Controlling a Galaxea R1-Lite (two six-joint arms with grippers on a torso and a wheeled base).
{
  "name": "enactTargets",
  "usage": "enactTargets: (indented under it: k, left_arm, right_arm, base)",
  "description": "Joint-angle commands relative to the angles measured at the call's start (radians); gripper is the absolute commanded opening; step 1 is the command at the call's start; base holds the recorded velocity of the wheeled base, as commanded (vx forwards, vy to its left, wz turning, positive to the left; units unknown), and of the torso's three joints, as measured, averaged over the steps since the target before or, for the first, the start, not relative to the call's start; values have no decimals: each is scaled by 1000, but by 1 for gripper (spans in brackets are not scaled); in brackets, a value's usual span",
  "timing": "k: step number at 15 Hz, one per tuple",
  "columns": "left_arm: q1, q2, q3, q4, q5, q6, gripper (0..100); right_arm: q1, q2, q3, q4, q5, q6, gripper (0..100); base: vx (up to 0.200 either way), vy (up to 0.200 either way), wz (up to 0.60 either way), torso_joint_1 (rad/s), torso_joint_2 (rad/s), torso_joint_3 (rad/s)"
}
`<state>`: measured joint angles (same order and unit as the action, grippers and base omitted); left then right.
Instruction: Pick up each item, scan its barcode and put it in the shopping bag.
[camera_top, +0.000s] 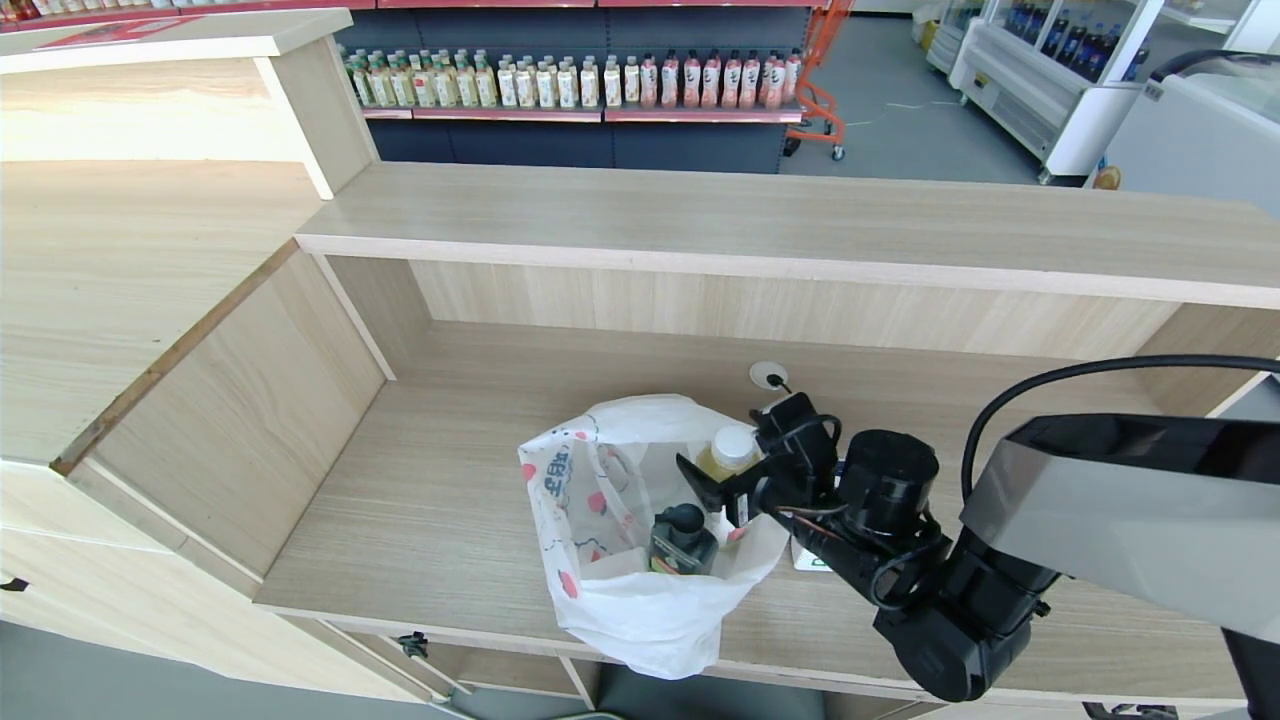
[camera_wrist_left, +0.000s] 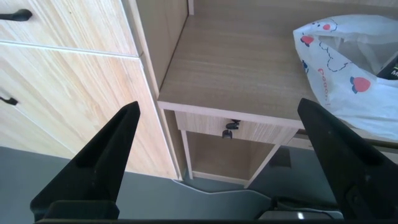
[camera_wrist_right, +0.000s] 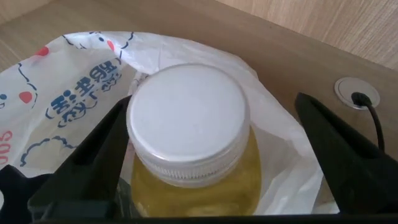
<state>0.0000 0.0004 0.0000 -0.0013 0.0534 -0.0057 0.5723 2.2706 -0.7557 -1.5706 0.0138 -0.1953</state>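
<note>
At the mouth of the shopping bag (camera_top: 600, 560), a bottle (camera_top: 732, 455) with white cap and yellow liquid sits upright between the right gripper (camera_top: 722, 437) fingers. Right wrist view: jaws spread wide, one finger (camera_wrist_right: 87, 162) up against the bottle (camera_wrist_right: 189, 124) side, the other finger (camera_wrist_right: 339, 155) clearly apart from it, so it's released, not clamped. Can't tell if the bottle base rests on anything; it's hidden by the bag (camera_wrist_right: 68, 93). Bag is white plastic with red and blue print, open at the top, sitting on the lower counter (camera_top: 430, 480) at its front edge, left of centre, with its bottom slumping slightly over that edge. Inside it, nearer the front, is a dark bottle (camera_top: 682, 540) with a black top, upright, just beside the yellow one. A small white-and-green item (camera_top: 806, 556) lies on the counter just right of the bag, mostly hidden under the right arm; can't tell what it is. Cable grommet (camera_top: 768, 374) with a black lead is on the counter behind the bag, near the back wall. Left gripper (camera_wrist_left: 219, 106) hangs above and in front of the counter's front left corner, jaws wide apart, nothing between them; its view shows the bag (camera_wrist_left: 336, 62) on top, a drawer with a lock (camera_wrist_left: 230, 127) under the edge, and cabinet fronts with black handles (camera_wrist_left: 62, 37). Beyond the raised counter top (camera_top: 760, 215): a shelf of drink bottles (camera_top: 570, 82), an orange cart (camera_top: 822, 100) and chest freezers (camera_top: 1050, 90).
</note>
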Motion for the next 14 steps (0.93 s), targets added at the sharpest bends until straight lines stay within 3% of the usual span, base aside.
enactTargets:
  k: [1, 5, 8, 11, 14]
  left_arm:
    - [0, 0, 0, 0, 0, 0, 100]
    - [0, 0, 0, 0, 0, 0, 100]
    - [0, 0, 0, 0, 0, 0, 100]
    - [0, 0, 0, 0, 0, 0, 100]
    - [0, 0, 0, 0, 0, 0, 100]
  right_arm:
    - [8, -102, 13, 0, 2, -1, 100]
    - [12, -384, 164, 123, 51, 2, 100]
    - [8, -599, 190, 267, 44, 5, 100]
    - [-6, -812, 216, 474, 0, -1, 100]
    - [-9, -1128, 280, 871, -94, 11, 100]
  base:
    - [0, 0, 0, 0, 0, 0]
    - [0, 0, 0, 0, 0, 0]
    - [0, 0, 0, 0, 0, 0]
    - [0, 0, 0, 0, 0, 0]
    - [0, 0, 0, 0, 0, 0]
